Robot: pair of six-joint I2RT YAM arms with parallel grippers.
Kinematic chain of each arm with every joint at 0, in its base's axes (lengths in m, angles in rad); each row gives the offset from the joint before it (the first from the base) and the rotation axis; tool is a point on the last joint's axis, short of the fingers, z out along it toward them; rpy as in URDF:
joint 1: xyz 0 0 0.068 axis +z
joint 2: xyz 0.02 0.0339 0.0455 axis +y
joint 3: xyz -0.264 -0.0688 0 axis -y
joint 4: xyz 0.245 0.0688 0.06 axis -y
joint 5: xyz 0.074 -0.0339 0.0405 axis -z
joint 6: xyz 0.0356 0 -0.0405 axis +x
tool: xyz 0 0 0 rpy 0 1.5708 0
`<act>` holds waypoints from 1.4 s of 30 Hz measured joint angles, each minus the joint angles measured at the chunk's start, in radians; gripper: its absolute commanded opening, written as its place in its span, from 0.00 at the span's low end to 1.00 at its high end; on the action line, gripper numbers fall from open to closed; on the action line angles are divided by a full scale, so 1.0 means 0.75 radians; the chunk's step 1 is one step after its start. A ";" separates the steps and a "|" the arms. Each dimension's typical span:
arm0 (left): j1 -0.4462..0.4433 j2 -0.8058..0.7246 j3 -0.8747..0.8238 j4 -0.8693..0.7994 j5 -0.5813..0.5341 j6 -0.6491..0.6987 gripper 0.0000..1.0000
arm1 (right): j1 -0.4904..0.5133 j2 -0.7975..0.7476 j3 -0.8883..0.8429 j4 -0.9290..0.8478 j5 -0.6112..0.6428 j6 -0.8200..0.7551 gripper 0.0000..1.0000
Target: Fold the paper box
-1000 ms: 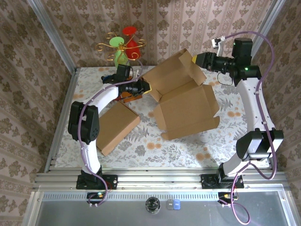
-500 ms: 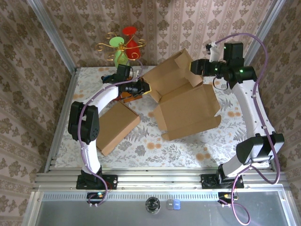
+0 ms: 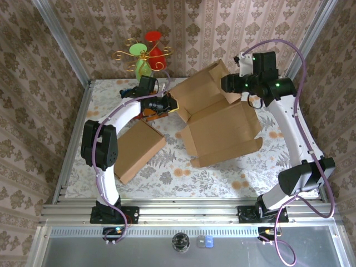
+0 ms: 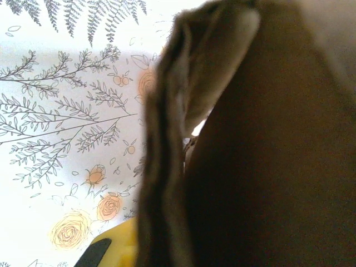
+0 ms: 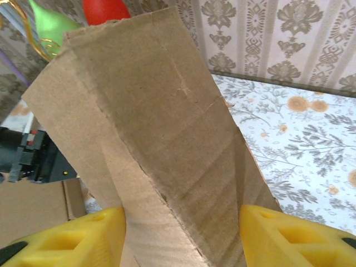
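Two pincers are engaging the paper box (image 3: 222, 130), lying centre frame. My left pincer (image 3: 171, 104) is clamping its left flap (image 3: 182, 113) tight; my right pincer (image 5: 181, 222) is straddling the upper flap (image 3: 203, 86), jaws apart.

A tall flap of the cardboard box (image 5: 161, 139) rises from the bottom centre toward the upper left of the frame. It stands between the yellow fingers (image 5: 72, 236) of the right gripper (image 5: 181, 236), whose jaws are spread wide on either side. At the right lies the flower-printed bench (image 5: 300, 139), with patterned wallpaper (image 5: 261, 33) above it. Green (image 5: 50, 22) and red (image 5: 105, 8) ornaments peek in at the upper left.
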 measured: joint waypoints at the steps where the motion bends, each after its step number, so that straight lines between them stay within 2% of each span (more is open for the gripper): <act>1: -0.003 0.000 0.000 -0.005 -0.003 0.005 0.00 | 0.008 0.000 0.000 -0.004 0.024 -0.008 0.60; 9: -0.016 0.000 0.033 -0.079 -0.035 0.046 0.00 | 0.077 0.016 0.009 -0.041 0.202 -0.065 0.59; 12: -0.020 0.000 0.058 -0.105 -0.055 0.061 0.00 | 0.093 0.032 0.016 -0.058 0.267 -0.080 0.55; 20: -0.039 0.000 0.102 -0.194 -0.100 0.094 0.00 | 0.149 0.113 0.084 -0.099 0.530 -0.087 0.40; 27: -0.049 0.000 0.149 -0.277 -0.165 0.105 0.00 | 0.202 0.179 0.107 -0.149 0.780 -0.073 0.23; 40: -0.095 0.018 0.240 -0.389 -0.204 0.119 0.00 | 0.230 0.275 0.235 -0.307 1.029 -0.011 0.00; 42: -0.104 0.035 0.267 -0.395 -0.210 0.119 0.00 | 0.237 0.319 0.307 -0.371 1.086 0.016 0.00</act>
